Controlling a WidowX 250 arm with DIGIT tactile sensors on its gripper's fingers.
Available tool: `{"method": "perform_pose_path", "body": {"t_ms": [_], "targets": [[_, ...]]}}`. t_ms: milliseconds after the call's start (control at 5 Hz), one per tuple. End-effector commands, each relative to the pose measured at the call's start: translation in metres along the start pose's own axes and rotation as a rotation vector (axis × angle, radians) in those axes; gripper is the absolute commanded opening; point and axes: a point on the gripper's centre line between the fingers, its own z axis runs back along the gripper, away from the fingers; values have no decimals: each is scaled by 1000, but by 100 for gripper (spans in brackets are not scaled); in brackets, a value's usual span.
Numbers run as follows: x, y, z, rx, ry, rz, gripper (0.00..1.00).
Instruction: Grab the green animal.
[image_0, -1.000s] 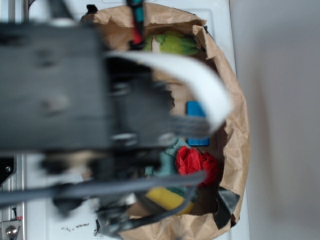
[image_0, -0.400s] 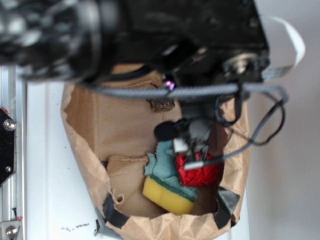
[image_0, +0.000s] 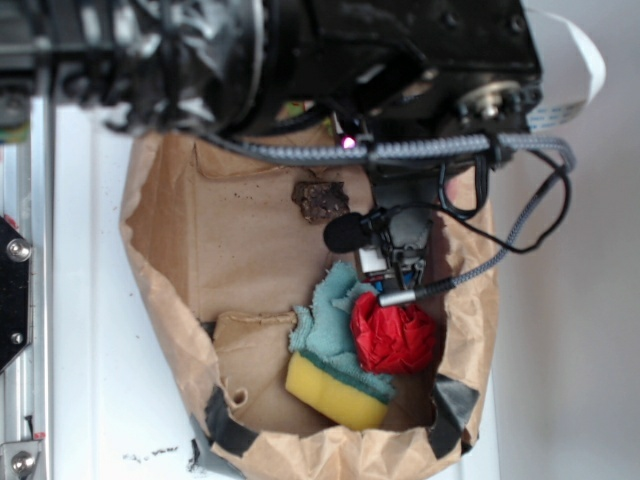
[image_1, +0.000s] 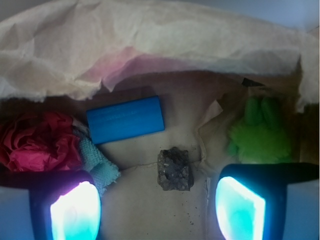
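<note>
Wrist view, end effector (image_1: 157, 205) wide open, empty

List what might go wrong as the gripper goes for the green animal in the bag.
1. The green animal lies against the paper bag wall, off to one side, above one finger of the open gripper; closing there may pinch paper.
2. The dark lump sits nearest the gripper's centre, so a straight descent may land on it instead.
3. In the exterior view the arm hides the animal.

Bare bag floor (image_1: 150, 210) — dark lump (image_1: 174, 170) midway
</note>
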Motion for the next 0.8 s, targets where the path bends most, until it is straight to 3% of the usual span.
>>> {"method": "perform_pose_path", "body": {"t_ms": [0,200,400,600], "targets": [[6,5,11,7,-38,13,100],[6,5,11,7,-38,13,100],[1,14,-6,53,-20,53,100],[-9,27,-23,114,-79,-20,100]]}}
